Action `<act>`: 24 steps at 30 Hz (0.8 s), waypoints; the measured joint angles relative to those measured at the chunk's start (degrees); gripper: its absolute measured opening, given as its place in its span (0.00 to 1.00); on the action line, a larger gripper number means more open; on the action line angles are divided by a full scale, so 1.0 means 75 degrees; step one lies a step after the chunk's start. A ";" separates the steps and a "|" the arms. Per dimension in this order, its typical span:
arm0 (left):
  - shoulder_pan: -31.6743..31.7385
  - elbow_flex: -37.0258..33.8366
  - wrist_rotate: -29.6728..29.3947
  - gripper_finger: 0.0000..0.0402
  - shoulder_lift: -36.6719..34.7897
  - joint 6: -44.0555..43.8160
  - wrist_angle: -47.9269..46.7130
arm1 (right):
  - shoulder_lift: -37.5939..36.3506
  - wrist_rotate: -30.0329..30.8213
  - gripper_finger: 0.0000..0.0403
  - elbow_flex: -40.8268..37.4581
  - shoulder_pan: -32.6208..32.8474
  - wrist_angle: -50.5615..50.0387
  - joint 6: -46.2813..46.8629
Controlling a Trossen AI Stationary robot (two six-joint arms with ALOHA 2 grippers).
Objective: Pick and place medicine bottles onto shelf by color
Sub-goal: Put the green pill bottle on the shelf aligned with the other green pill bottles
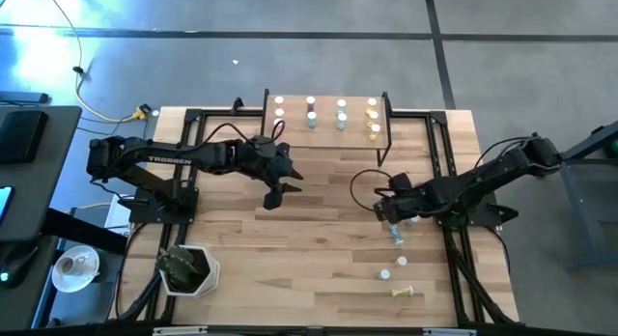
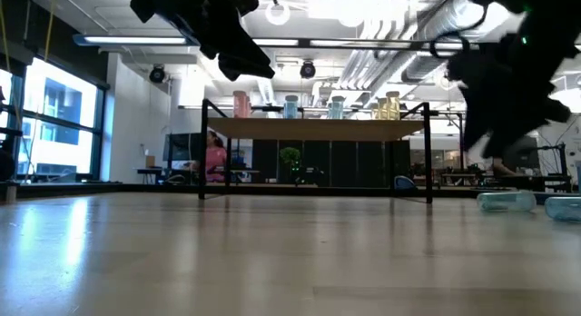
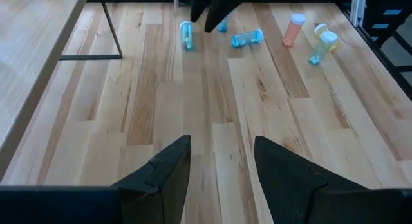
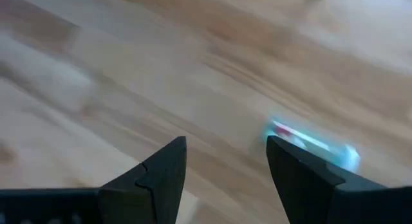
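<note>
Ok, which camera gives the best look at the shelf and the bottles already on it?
The high view: it shows the whole shelf from above, with the bottles in four columns. The low view shows it side-on, the bottles in one row. The left wrist view catches only an edge and a leg. The right wrist view misses it.

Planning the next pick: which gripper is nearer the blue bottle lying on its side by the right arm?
Right. The right gripper hovers just beside the blue bottle; the left gripper is empty, well across the table.

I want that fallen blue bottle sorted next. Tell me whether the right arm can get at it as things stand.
Probably yes. The right gripper hovers with open, empty jaws just beside the lying blue bottle, with other blue bottles close by it and nothing in between.
</note>
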 joint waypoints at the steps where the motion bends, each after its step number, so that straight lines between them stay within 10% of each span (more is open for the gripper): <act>1: 0.0000 0.0000 0.0000 0.40 0.0003 0.0000 0.0000 | 0.0000 0.0084 0.51 0.0134 0.0051 0.0041 -0.0233; 24: -0.0048 0.0000 -0.0008 0.40 0.0003 -0.0990 -0.0023 | 0.0000 -0.0929 0.51 0.0900 0.2191 0.1161 -0.2932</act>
